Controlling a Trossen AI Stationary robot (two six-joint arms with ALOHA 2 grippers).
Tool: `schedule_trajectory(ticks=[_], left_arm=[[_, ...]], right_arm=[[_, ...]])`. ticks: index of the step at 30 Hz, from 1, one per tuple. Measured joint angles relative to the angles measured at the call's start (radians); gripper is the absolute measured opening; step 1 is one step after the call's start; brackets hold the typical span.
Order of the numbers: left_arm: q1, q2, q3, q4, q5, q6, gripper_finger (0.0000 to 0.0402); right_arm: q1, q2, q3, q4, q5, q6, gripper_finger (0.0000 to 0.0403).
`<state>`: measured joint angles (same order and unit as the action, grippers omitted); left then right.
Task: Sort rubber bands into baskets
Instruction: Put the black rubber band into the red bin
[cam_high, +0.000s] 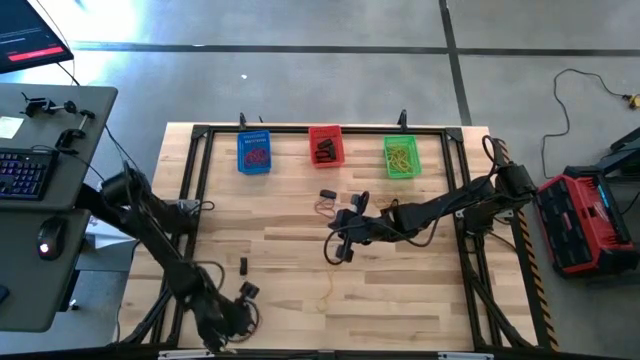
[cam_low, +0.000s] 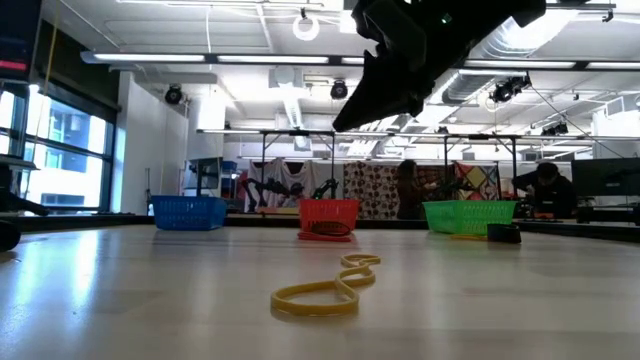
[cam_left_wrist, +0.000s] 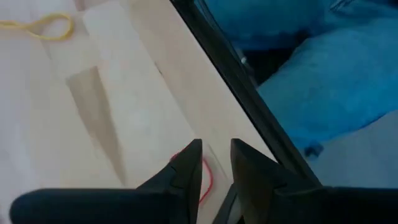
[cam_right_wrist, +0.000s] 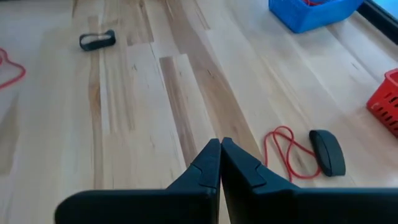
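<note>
Baskets stand in a row along the surface's far edge: blue basket, red basket, green basket. Nearest the low camera, a twisted yellow rubber band lies flat, its long axis running away toward the baskets. The left end effector, at the near edge, has fingers slightly parted over a red rubber band, mostly hidden beneath them. The right end effector is closed and empty mid-surface, near another red loop and a black band.

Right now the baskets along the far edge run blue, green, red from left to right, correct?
Not quite. The high view shows the blue basket at left, the red basket in the middle and the green basket at right.
</note>
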<state>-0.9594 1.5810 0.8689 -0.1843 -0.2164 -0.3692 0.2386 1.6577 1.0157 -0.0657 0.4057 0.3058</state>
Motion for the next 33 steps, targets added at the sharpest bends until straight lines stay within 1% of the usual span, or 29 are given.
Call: schedule_trajectory(ticks=[6,11,13,15,19,22,26,33], left_arm=[[-0.015,0.136,0.149,-0.127,0.001,-0.064,0.0080],[-0.039,0.208,0.262,-0.322,0.001,-0.130,0.0080],[-0.046,0.233,0.280,-0.348,0.013,-0.168,0.0080],[-0.050,0.259,0.297,-0.341,0.031,-0.188,0.0080],[-0.052,0.304,0.313,-0.346,0.017,-0.218,0.0080],[-0.052,0.318,0.316,-0.346,0.006,-0.249,0.0077],[-0.052,0.320,0.318,-0.347,0.027,-0.276,0.0071],[-0.059,0.319,0.398,-0.504,0.031,-0.279,0.0071]], right_arm=[[0.000,0.000,0.000,-0.035,-0.051,0.000,0.0000],[0.000,0.000,0.000,-0.068,-0.078,-0.014,0.0000],[0.002,0.000,0.000,-0.075,-0.084,-0.024,0.0000],[0.006,0.000,0.000,-0.081,-0.084,-0.034,0.0000],[0.025,0.000,0.000,-0.080,-0.085,-0.060,0.0000],[0.038,0.000,0.000,-0.081,-0.085,-0.064,0.0000],[0.054,0.000,0.000,-0.082,-0.085,-0.064,0.0000],[0.078,0.000,0.000,-0.083,-0.085,-0.063,0.0000]])
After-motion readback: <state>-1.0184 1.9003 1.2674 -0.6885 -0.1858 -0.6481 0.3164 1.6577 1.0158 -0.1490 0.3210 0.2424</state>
